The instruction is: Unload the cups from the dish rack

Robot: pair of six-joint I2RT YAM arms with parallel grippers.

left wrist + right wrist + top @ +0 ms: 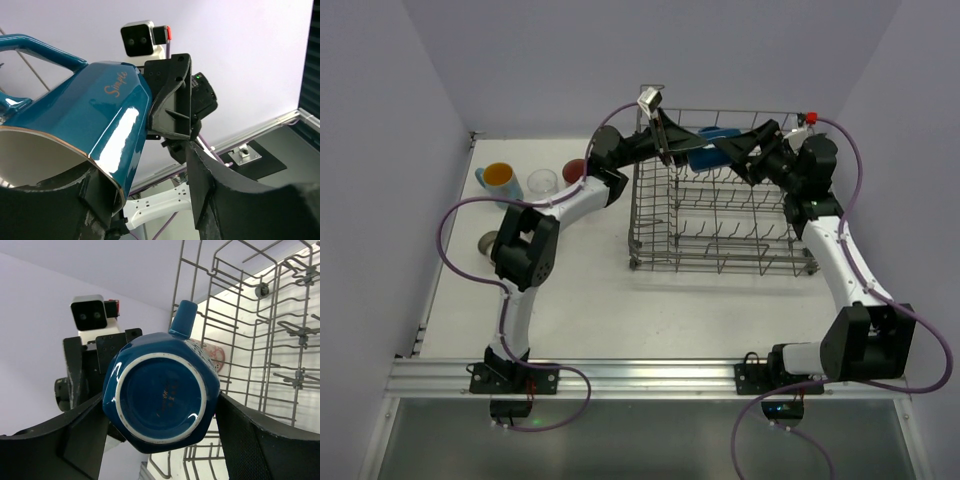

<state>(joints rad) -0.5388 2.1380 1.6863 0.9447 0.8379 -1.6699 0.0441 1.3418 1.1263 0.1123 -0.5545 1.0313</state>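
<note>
right pincer pinching dark blue mug lettered "simple"; left pincer spread around it.

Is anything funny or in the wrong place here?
The dark blue mug is tipped sideways in the air above the far side of the dish rack. The right hand pinches it, and the open left hand sits at its rim. Nothing looks spilled or broken.

**One readable word**

On my left wrist cam, "Simple" stands in orange script on the side of the dark blue mug. Its underside carries a faint stamp (right wrist cam), too blurry for me to read.
</note>
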